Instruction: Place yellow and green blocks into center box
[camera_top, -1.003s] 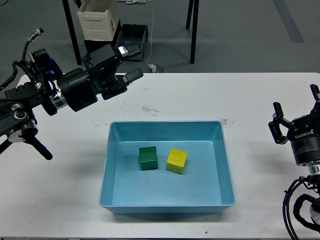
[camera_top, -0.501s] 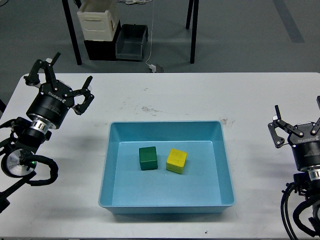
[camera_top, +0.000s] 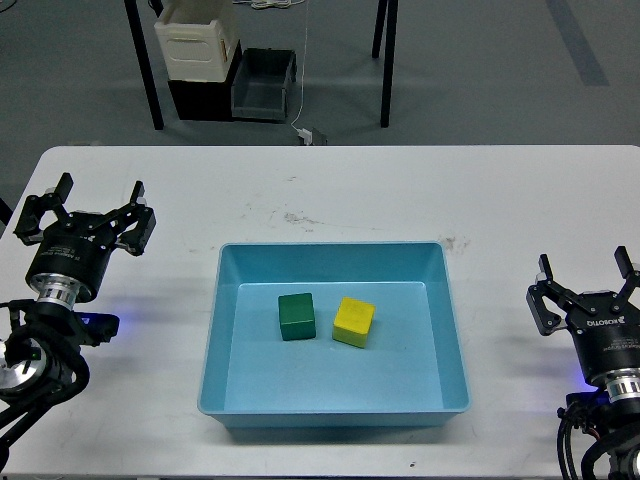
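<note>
The small green cube block (camera_top: 296, 316) and small yellow cube block (camera_top: 353, 321) sit side by side, just apart, inside the light-blue plastic box (camera_top: 214, 340). Both lie inward of each pincer: left gripper (camera_top: 84, 207) and right gripper (camera_top: 587, 287) stand wide, empty, well apart from them.

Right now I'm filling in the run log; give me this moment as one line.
green block, yellow block: in blue box | left gripper: open, empty | right gripper: open, empty

- Green block (camera_top: 296, 316): a dark cube, flat on the box floor, left of centre.
- Yellow block (camera_top: 353, 321): just right, slightly turned.
- Blue box (camera_top: 232, 350): open, mid-table.
</note>
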